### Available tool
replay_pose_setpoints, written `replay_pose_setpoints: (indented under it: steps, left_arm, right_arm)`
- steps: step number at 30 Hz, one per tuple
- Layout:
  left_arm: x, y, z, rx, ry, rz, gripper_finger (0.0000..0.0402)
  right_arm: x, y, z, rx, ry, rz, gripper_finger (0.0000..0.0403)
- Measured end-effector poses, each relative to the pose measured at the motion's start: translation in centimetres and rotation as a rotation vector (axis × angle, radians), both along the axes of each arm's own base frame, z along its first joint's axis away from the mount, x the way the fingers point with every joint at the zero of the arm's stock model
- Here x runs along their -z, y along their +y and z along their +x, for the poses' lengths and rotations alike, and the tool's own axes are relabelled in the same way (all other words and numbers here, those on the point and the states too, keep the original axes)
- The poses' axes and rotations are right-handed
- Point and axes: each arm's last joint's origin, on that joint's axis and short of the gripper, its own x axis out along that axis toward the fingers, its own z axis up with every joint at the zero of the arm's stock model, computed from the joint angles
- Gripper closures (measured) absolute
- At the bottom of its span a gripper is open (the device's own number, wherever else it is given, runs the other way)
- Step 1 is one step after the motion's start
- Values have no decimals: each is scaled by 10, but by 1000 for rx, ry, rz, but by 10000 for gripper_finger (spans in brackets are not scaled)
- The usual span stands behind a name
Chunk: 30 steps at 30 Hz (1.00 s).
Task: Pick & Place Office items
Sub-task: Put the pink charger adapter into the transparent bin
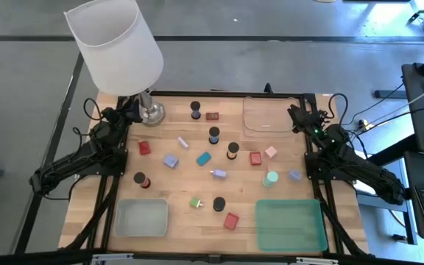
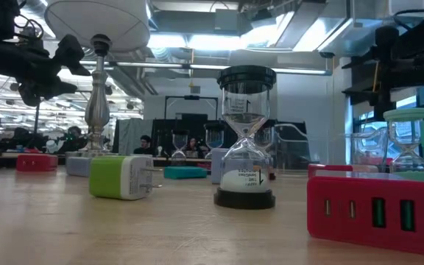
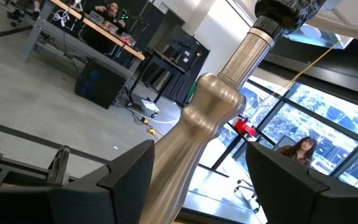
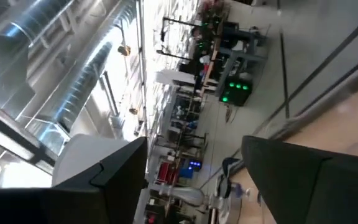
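Office items (image 1: 204, 158) lie spread over the middle of the table (image 1: 175, 184) in the high view: red, blue, pink and teal blocks, small dark sand timers and a few tiny bits. None sits in a tray. The lamp (image 1: 116, 37) stands at the far left corner, and the left gripper (image 1: 134, 110) is up against its base. The right gripper (image 1: 298, 116) is moving by the far right corner, just beside the clear tray (image 1: 267, 115). A grey tray (image 1: 141, 218) is at the near left corner and a green tray (image 1: 289, 224) at the near right corner.

Down low, a sand timer (image 2: 246, 136) stands between a green plug (image 2: 120, 177) and a red block (image 2: 372, 210).

From the left wrist, the two fingers (image 3: 123, 180) are spread, with the lamp stem (image 3: 210, 118) between them and a gap on one side.

From the right wrist, the fingers (image 4: 104, 180) are spread too, with nothing between them.
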Motion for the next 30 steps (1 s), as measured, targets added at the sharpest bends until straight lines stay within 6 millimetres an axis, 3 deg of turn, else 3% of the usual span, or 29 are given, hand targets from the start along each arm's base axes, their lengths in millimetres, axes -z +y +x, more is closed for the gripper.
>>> replay_pose_setpoints:
  steps: [6, 12, 17, 21, 25, 30]
  left_arm:
    - [0, 0, 0, 0, 0, 0, 151]
    - [0, 0, 0, 0, 0, 0, 151]
    - [0, 0, 0, 0, 0, 0, 151]
    - [0, 0, 0, 0, 0, 0, 151]
    - [0, 0, 0, 0, 0, 0, 151]
    - [0, 0, 0, 0, 0, 0, 151]
  right_arm:
    - [-38, 9, -7, -65, -49, -383, 138]
    - [-95, 17, -19, 32, 256, -625, 138]
    - [-136, 14, -16, -4, 578, -577, 138]
    - [-153, 7, -3, -132, 850, -477, 138]
    - [-155, 0, 14, -379, 1126, -453, 138]
    - [-146, -10, 36, -610, 1222, -304, 138]
